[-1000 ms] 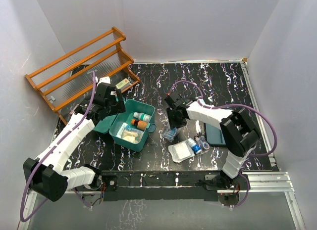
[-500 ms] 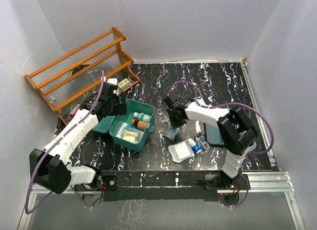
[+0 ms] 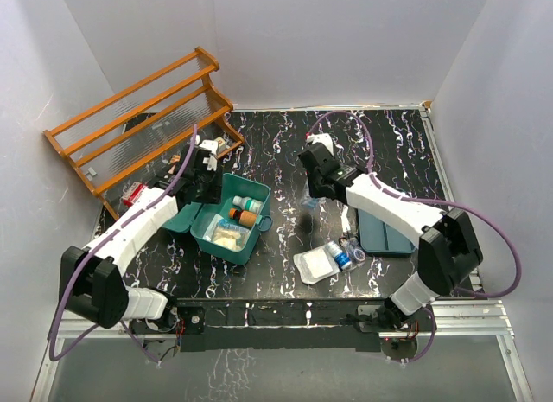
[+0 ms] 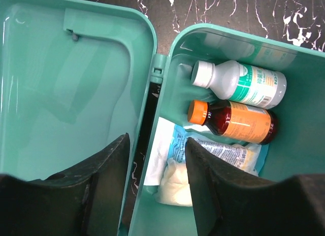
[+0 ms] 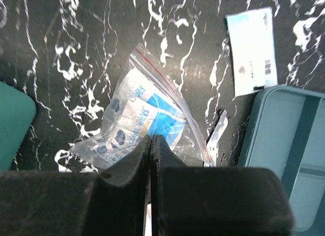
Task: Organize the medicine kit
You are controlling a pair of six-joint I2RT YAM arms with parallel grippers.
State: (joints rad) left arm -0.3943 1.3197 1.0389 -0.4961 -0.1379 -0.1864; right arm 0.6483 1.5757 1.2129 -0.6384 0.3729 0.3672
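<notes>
Teal plastic medicine kit (image 3: 185, 220) sits open on the black marbled counter (image 3: 285, 143), left of centre. Lid lies flat to the L of the base, hinge betw. them. In the base: white-capped bottle (image 4: 244, 85) w/ green label at the far end, amber bottle (image 4: 236, 122) w/ orange cap + label just beside it. Both lie down, caps toward the hinge. Nearer end: blue/white packet (image 4: 221, 152) touching a soft white pack (image 4: 172, 181).

Over the hinge, left tool (image 4: 156, 140) hovers w/ fingers partway apart, one above the lid, one above the base, nothing betw. them.

To the R of the kit and apart from it, right tool (image 5: 151, 140) is pinched fully together on the edge of a clear zip bag (image 5: 139, 122) w/ red seal strip, blue/white sachets inside. Can't tell if the bag clears the counter.

Flat teal tray (image 3: 386, 235) w/ compartments lies on the R side. White sachet (image 5: 251, 48) w/ barcode is just beside its far corner. Near the front edge: white square pack (image 3: 315, 265), small blue-capped bottle (image 3: 340, 256) just beside it, clear round pots (image 3: 353, 246) betw. bottle + tray. Orange wood rack (image 3: 138, 117) stands back-left, by the wall.
</notes>
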